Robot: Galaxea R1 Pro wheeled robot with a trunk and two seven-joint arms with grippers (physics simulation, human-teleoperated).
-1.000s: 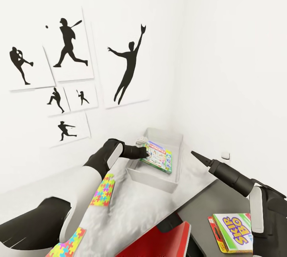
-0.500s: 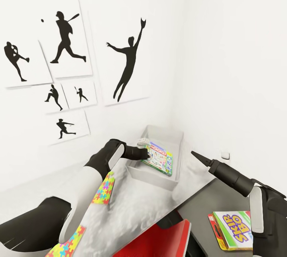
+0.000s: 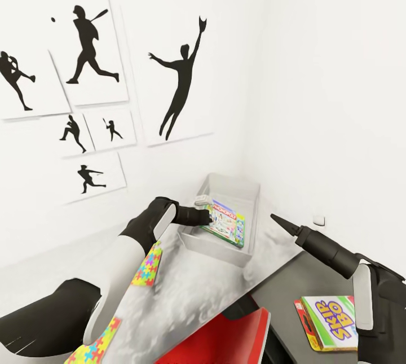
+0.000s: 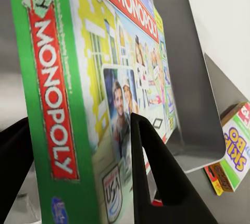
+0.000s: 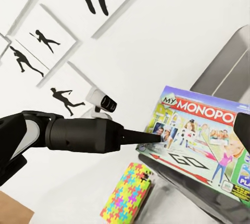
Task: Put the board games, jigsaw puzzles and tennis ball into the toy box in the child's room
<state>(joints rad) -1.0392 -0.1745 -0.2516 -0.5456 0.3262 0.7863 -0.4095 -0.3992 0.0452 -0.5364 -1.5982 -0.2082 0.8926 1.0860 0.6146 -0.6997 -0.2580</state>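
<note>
- My left gripper (image 3: 210,216) is clamped on the Monopoly board game (image 3: 225,224), one finger (image 4: 156,172) on its printed face and the other behind it.
- The left arm reaches forward with the elbow bent, holding the box tilted inside the toy box (image 3: 211,244), which sits on the tabletop (image 3: 192,290) in the wall corner.
- My right gripper (image 3: 280,222) hangs in the air beside the toy box, arm stretched forward, fingers wide open on nothing.
- The SKIP-BO game (image 3: 332,321) lies on the dark lower wing.
- Two jigsaw puzzles (image 3: 148,267) lie on the tabletop by my left arm.
</note>
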